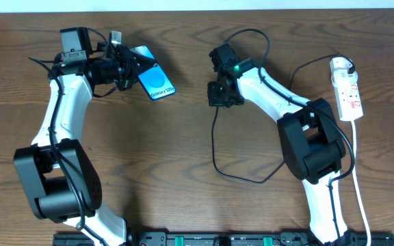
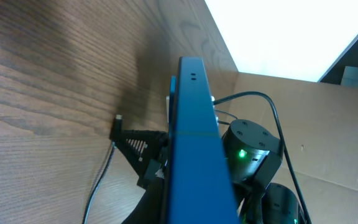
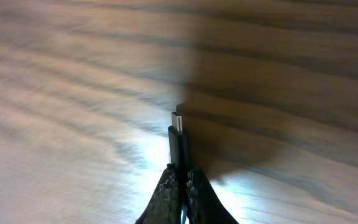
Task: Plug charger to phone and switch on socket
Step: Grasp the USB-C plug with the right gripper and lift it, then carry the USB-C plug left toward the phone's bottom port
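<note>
The phone (image 1: 154, 80), blue screen with white text, is held tilted above the table at the back left by my left gripper (image 1: 124, 68), which is shut on its upper end. In the left wrist view the phone (image 2: 196, 143) fills the middle as a blue slab seen edge-on. My right gripper (image 1: 223, 93) is shut on the charger's black connector tip (image 3: 178, 140), which sticks out beyond the fingertips (image 3: 183, 177). The black charger cable (image 1: 217, 160) loops over the table towards the white socket strip (image 1: 347, 89) at the far right, where its white plug (image 1: 340, 65) sits.
The socket's white cord (image 1: 358, 198) runs down the right side to the front edge. The right arm's base (image 1: 313, 147) stands between the cable loop and the socket. A pale wall edges the table's back.
</note>
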`<action>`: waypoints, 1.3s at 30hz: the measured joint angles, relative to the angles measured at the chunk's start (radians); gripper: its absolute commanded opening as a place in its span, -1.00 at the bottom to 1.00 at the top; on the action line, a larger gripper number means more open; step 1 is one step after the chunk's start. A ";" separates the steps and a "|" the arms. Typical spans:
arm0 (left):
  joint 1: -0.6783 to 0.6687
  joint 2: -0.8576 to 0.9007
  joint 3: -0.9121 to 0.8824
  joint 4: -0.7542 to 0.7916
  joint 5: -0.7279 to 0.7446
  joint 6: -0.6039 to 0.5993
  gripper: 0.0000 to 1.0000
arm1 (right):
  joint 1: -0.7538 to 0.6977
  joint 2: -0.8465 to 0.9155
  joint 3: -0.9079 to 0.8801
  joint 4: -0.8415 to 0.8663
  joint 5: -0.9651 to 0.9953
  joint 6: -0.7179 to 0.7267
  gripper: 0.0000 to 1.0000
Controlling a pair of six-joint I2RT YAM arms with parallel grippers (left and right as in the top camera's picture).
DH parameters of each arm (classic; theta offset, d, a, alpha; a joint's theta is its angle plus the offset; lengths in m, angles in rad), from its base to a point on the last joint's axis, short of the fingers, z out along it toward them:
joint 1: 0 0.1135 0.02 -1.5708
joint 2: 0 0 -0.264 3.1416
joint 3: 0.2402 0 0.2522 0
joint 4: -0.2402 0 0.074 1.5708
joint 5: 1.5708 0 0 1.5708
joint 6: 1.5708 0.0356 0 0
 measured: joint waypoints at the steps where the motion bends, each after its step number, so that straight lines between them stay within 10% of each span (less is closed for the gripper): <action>1: 0.000 0.000 0.000 0.000 0.000 0.000 -0.85 | -0.001 0.000 0.000 0.004 -0.021 -0.023 -0.98; 28: 0.000 0.000 0.000 -0.002 0.098 0.000 -0.85 | -0.249 -0.122 -0.027 -0.419 -1.060 -0.998 -0.97; 39: 0.000 0.000 0.000 0.179 0.195 0.000 -0.85 | -0.236 -0.122 -0.095 -0.410 -1.302 -1.111 -0.97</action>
